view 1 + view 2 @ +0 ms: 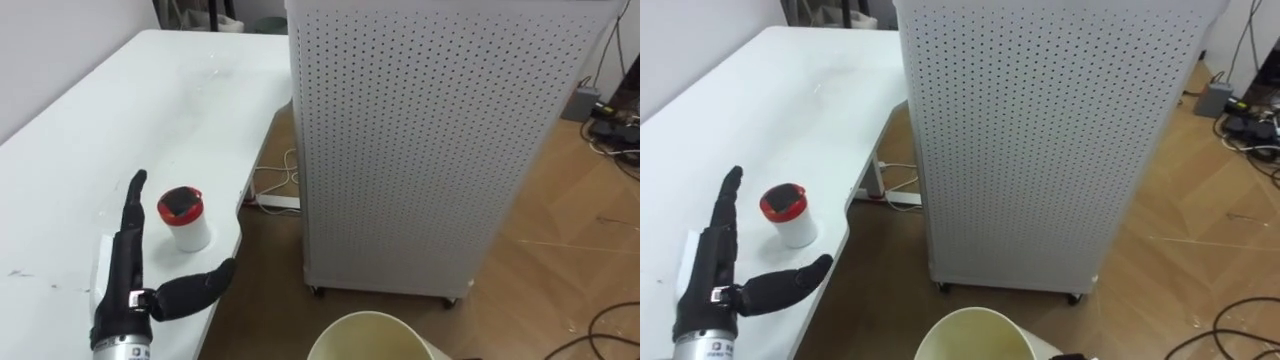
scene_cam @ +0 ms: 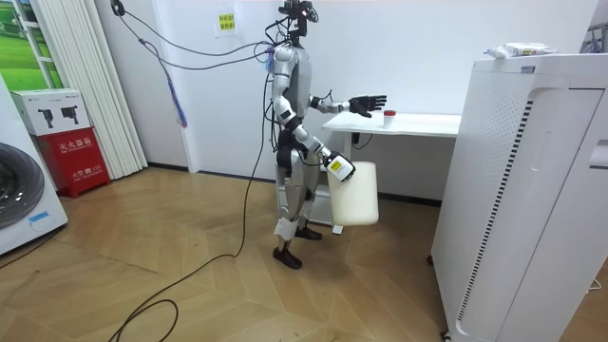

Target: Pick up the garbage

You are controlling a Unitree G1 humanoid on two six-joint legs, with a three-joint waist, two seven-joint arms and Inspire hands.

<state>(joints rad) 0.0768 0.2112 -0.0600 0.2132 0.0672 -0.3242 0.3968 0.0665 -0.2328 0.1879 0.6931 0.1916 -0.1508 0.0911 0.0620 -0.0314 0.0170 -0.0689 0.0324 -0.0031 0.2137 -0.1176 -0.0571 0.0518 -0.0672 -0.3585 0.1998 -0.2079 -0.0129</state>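
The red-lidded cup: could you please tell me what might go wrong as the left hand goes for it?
1. The open left hand lies beside the red-lidded cup, which stands near the white table edge; a sideways nudge could knock it to the floor.
2. The cream bin at the right hand hangs below and off that edge; a dropped cup might miss it.

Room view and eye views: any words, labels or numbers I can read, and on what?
Red box: white characters, too small to read.
Yellow wall sign: dark print, too blurred to read.
White cup with red lid: no print seen.
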